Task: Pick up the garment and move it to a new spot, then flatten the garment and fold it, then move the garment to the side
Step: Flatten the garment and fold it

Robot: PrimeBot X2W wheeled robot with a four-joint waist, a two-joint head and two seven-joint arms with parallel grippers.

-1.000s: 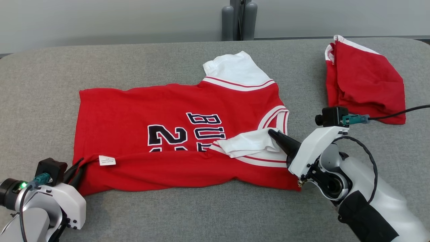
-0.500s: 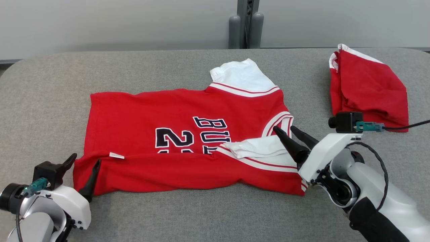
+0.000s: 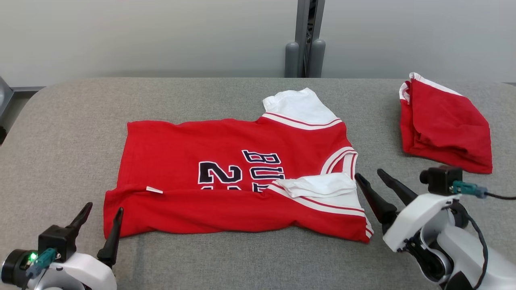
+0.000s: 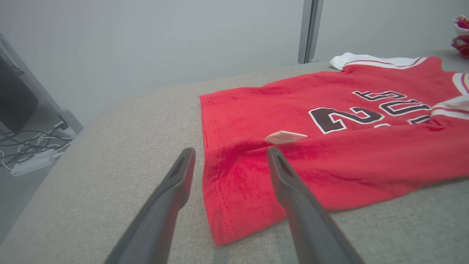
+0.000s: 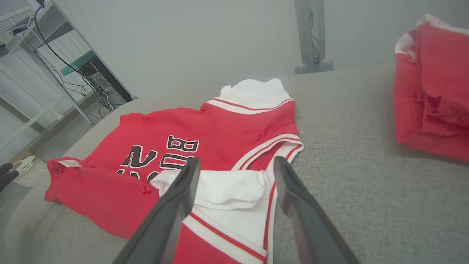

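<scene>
- Jersey [image 3: 242,177] lies flat in the middle of the table [image 3: 72,133]. Its near edge is folded up over the number, and a white sleeve [image 3: 318,186] is tucked on top.
- My left gripper [image 3: 105,207] stands wide at the hem corner, holding nothing. I cannot tell whether it touches.
- My right gripper [image 3: 368,173] is also wide and empty, just beside the sleeve.
- I see a folded red cloth [image 3: 447,125] well apart, far right.

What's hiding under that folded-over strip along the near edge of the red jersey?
The flap lies over the jersey, covering the lower part of the dark number and letters. Anything else beneath is hidden.
</scene>
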